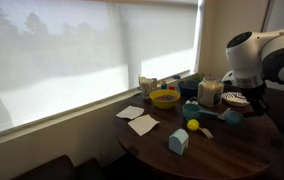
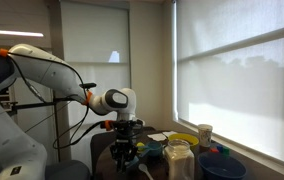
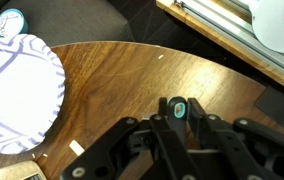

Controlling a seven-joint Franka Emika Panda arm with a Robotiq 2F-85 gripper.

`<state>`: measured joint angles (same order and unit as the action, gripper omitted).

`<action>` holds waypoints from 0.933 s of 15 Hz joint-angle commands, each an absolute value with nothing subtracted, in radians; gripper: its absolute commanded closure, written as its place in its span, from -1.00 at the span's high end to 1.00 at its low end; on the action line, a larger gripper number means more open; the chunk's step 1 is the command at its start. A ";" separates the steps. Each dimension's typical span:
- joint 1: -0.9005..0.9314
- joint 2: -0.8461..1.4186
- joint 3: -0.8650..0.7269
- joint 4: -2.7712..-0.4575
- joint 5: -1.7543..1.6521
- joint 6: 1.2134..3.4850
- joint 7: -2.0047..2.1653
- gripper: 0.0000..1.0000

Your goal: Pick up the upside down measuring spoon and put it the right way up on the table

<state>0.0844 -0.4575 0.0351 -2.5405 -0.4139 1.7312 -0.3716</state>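
Note:
In the wrist view my gripper (image 3: 179, 112) is shut on the black handle of the teal-blue measuring spoon (image 3: 179, 109). Only a narrow end of it shows between the fingertips, and its bowl is hidden there, so I cannot tell which way up it is. It hangs over the round dark brown wooden table (image 3: 132, 75). In both exterior views the gripper (image 1: 246, 104) (image 2: 125, 152) points down close over the table (image 1: 207, 150). The spoon's bowl shows in the first of them.
A white plate with a purple pattern (image 3: 17, 90) lies close to the gripper. On the table stand a yellow bowl (image 1: 164, 98), a jar (image 1: 210, 92), a yellow ball (image 1: 193, 125), a pale blue block (image 1: 178, 141) and white napkins (image 1: 142, 125). The window sill runs behind.

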 commanded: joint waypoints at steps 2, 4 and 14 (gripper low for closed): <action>0.125 -0.450 -0.032 -2.543 -0.309 1.746 -0.518 -0.88; 0.113 -0.427 -0.058 -2.540 -0.287 1.725 -0.558 -0.88; 0.076 -0.360 -0.138 -2.544 -0.209 1.730 -0.661 0.96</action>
